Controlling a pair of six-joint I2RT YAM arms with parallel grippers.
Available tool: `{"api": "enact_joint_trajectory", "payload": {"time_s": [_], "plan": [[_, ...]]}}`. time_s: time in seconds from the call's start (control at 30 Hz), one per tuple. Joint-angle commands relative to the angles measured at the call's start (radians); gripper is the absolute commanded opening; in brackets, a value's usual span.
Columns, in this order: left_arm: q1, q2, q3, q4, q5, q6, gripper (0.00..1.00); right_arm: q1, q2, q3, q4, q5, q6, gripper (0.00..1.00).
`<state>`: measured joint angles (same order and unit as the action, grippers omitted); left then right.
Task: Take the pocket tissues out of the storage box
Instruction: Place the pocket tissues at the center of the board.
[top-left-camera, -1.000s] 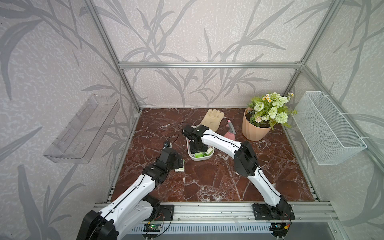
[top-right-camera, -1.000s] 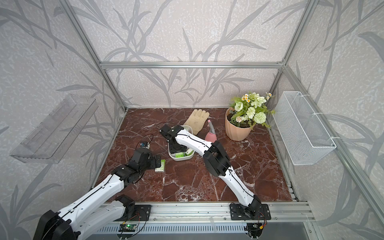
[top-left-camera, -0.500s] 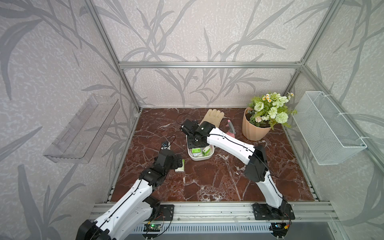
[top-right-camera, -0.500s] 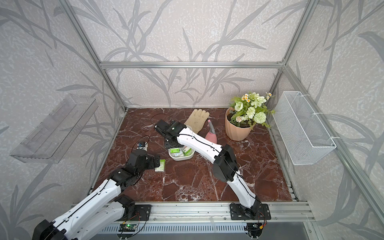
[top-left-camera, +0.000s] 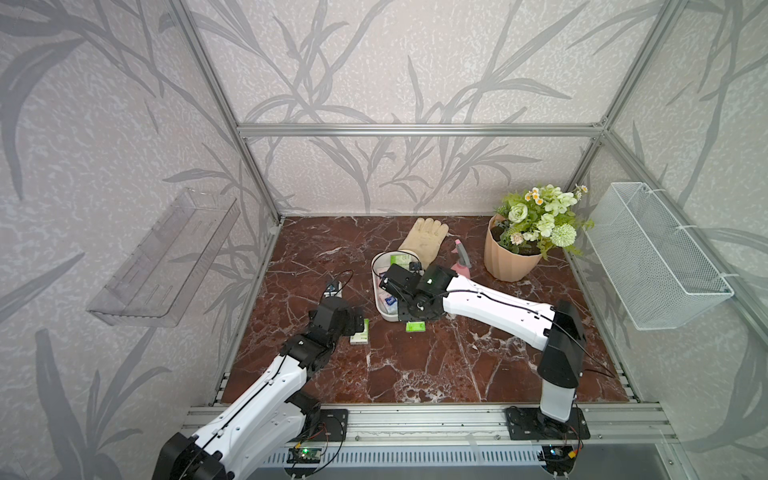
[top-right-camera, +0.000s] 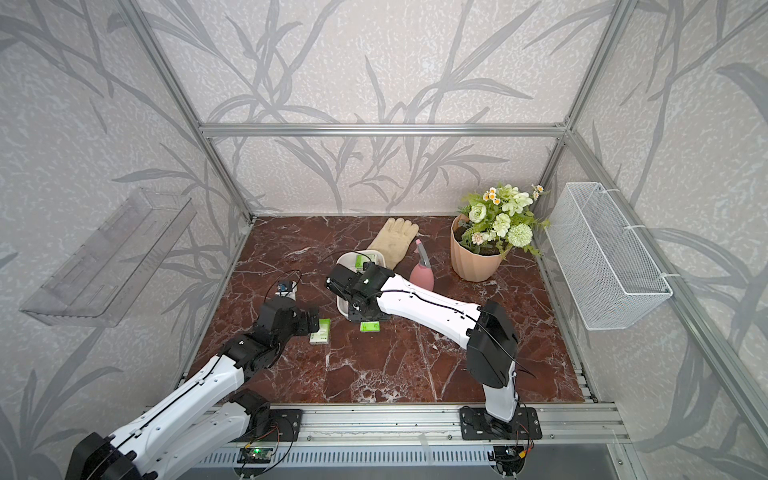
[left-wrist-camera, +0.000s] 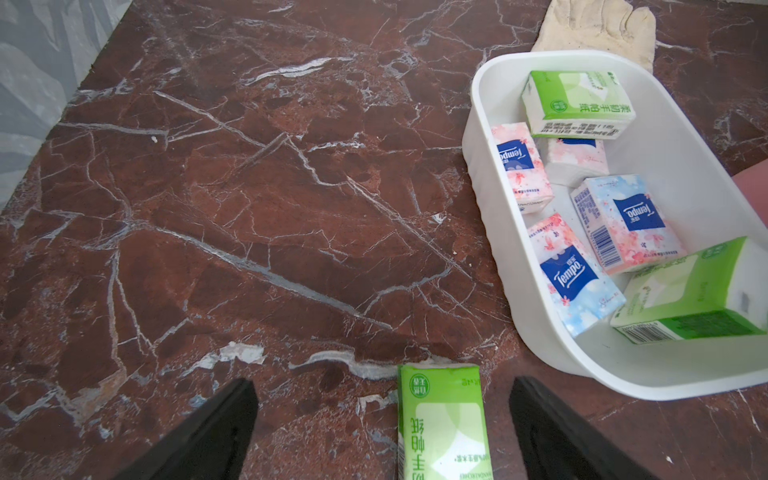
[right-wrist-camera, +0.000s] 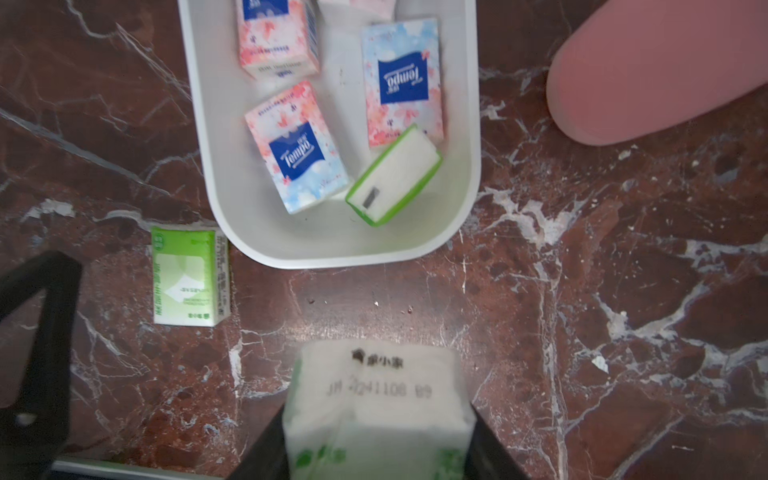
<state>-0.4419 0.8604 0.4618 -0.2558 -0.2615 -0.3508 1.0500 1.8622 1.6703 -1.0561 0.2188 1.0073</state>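
Right gripper (right-wrist-camera: 376, 440) clamps a soft green-white pack (right-wrist-camera: 374, 395), its coded white edge toward the smooth, rounded tub (right-wrist-camera: 332, 257) just ahead. Left gripper (left-wrist-camera: 380, 388) gapes wide; a second pack (left-wrist-camera: 442, 424) lies lengthwise between its fingers.

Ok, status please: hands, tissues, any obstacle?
Left hand open over a loose green pack on the table. Right hand shut on a second green pack, outside the storage box. Six packs inside. Nothing in the way.

Leaf-patterned grey walls (top-left-camera: 374, 62) framed in aluminium enclose a red-brown marble floor (top-left-camera: 415, 365), seemingly under soft daylight.
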Motion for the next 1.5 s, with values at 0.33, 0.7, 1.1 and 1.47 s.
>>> {"api": "enact_joint_trajectory", "payload": {"time_s": [0.33, 0.7, 1.1, 1.47], "plan": [[0.005, 0.001, 0.015, 0.015, -0.019, 0.006, 1.0, 0.025, -0.046, -0.166, 0.072, -0.064, 0.092, 0.52], [0.005, 0.012, 0.012, 0.018, -0.015, 0.001, 1.0, 0.0, 0.042, -0.197, 0.166, -0.113, 0.077, 0.52], [0.005, 0.017, 0.008, 0.024, -0.016, -0.001, 1.0, -0.051, 0.204, -0.085, 0.227, -0.145, -0.001, 0.53], [0.005, 0.028, 0.006, 0.029, -0.014, -0.002, 1.0, -0.079, 0.298, -0.023, 0.22, -0.144, -0.054, 0.55]]}}
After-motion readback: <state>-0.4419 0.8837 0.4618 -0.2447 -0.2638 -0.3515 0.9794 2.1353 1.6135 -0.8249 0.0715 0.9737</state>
